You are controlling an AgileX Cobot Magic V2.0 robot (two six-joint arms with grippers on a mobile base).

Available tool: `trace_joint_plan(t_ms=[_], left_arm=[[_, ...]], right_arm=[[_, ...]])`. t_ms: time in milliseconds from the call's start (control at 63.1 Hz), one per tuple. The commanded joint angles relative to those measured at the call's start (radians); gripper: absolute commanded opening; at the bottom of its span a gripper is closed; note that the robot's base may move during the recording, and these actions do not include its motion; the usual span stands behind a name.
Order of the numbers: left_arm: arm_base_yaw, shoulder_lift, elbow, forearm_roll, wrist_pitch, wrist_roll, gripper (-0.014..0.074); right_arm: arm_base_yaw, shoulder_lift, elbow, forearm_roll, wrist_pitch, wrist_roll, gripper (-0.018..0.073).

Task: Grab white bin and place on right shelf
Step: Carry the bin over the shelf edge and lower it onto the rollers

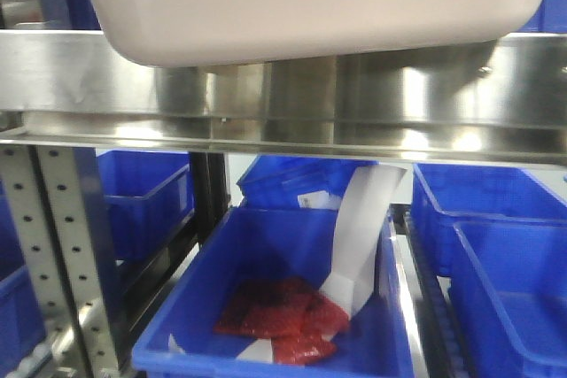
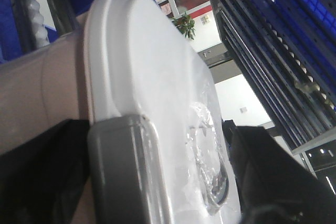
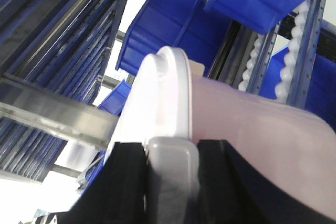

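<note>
Right fingers (image 3: 126, 182): pinched rim of white bin (image 3: 262, 129).
Left fingers (image 2: 42, 182): pinched rim of white bin.
Judged need: base raised above right shelf (image 1: 354, 95) lip, kept level.

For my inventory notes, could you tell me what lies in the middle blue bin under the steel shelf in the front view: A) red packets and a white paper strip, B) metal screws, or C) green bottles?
A: the blue bin holds red packets, with a white paper strip leaning inside it.
</note>
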State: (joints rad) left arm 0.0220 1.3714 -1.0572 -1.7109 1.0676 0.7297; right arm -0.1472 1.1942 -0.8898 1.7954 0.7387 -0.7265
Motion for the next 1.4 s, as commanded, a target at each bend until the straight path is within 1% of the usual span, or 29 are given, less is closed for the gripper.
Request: trace_joint_plan(t_ms=[0, 1380], left_arm=[[-0.026, -0.041, -0.038, -0.135, 0.257, -0.007, -0.0126], [-0.026, -0.041, -0.038, -0.135, 0.257, -0.007, -0.0126]], right_arm=[[0.019, -0.027, -0.038, 0.088, 0.139, -0.009, 0.0067], [0.019, -0.027, -0.038, 0.088, 0.139, -0.009, 0.0067]])
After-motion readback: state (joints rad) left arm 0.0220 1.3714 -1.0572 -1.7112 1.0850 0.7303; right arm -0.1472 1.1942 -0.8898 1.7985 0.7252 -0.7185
